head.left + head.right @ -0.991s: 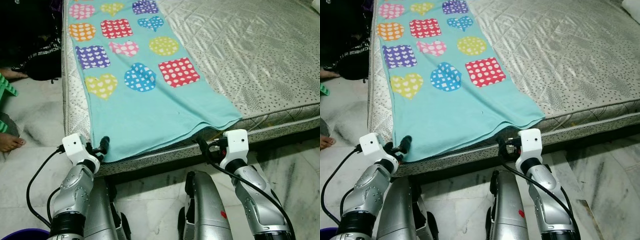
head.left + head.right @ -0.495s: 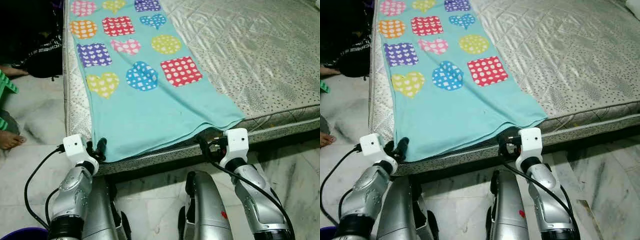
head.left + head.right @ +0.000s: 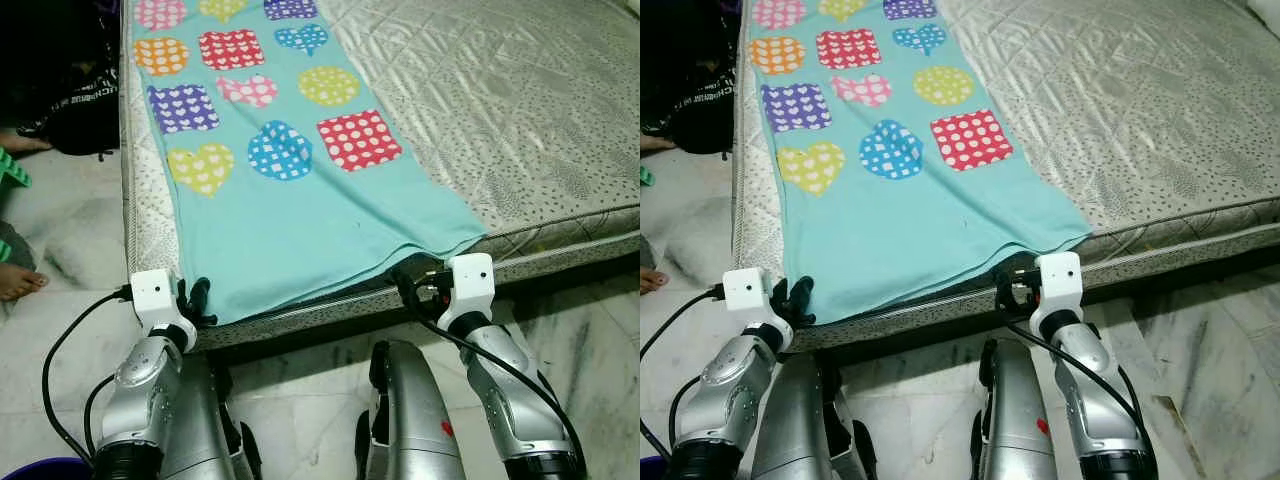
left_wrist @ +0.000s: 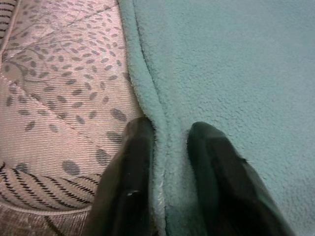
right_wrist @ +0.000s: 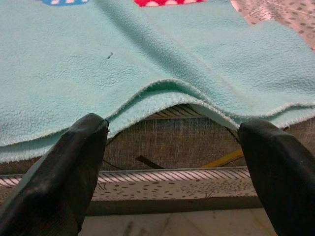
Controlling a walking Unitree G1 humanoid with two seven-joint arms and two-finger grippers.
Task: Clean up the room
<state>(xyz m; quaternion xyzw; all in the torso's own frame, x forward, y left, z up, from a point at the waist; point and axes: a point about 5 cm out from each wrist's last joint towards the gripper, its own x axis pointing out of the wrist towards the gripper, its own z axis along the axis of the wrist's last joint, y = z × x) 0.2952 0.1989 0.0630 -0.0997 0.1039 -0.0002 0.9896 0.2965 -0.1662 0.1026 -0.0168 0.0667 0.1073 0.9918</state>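
Left gripper point(image 4: 170, 162): both fingers are astride the near-left hem of the blanket point(image 3: 290, 200), the fleece edge lying between them, not yet gripped, at the near left corner of the bed.
Right gripper point(image 5: 172, 162): its fingers are spread wide and nothing is held; it is poised just before the near-right edge of the blanket, where that edge droops over the mattress side.
Blanket: a turquoise fleece with dotted hearts, squares and circles is laid lengthwise along the left part of the mattress point(image 3: 540, 110), its near hem hanging a little over the near edge.
Step in hand: the blanket's near corners are judged to be in the course of being taken, for folding or straightening; neither corner is secured yet.
Next move: the right fingers would have to be brought forward around the doubled hem and shut on it.
Views: hem contact is resolved in the wrist views alone; the blanket's whole lie is given by the head views.
Surroundings: a person's bare foot point(image 3: 18, 281) rests on the marble floor at far left.
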